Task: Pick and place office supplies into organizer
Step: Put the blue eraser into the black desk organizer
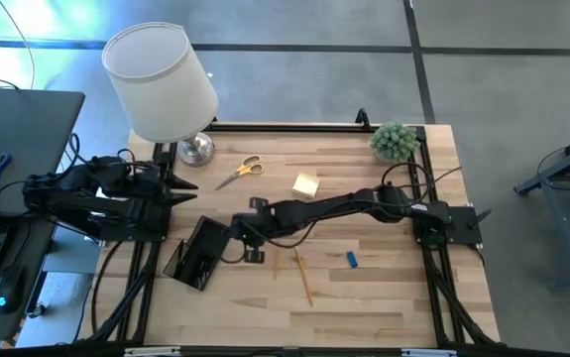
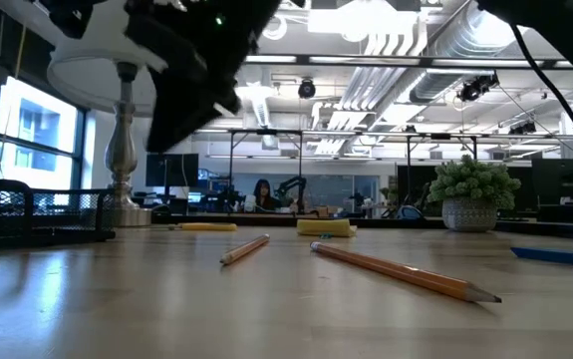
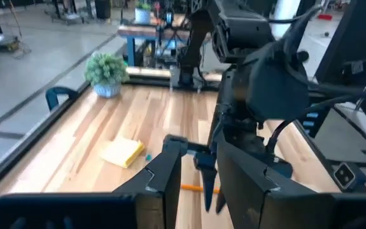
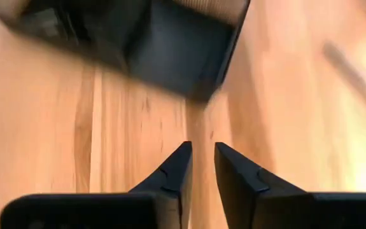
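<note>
1. From above, my right hand (image 1: 243,236) reaches across the bench (image 1: 384,297) to just beside the black organizer (image 1: 197,254), which sits near the bench's left edge.
2. My right wrist view shows what the overhead cannot: my fingers (image 4: 173,170) stand narrow with only a slim gap, nothing between them, the organizer's corner (image 4: 183,44) just ahead.
3. My left hand (image 1: 187,185) waits by the lamp (image 1: 161,81); its wrist view shows a narrow gap, nothing held.
4. Overhead count: 1 yellow-handled scissors (image 1: 242,170), 1 sticky-note pad (image 1: 305,183), 1 small blue piece (image 1: 352,260), 1 plant (image 1: 395,141).
5. The low view separates 2 pencils (image 2: 403,271) clearly.
</note>
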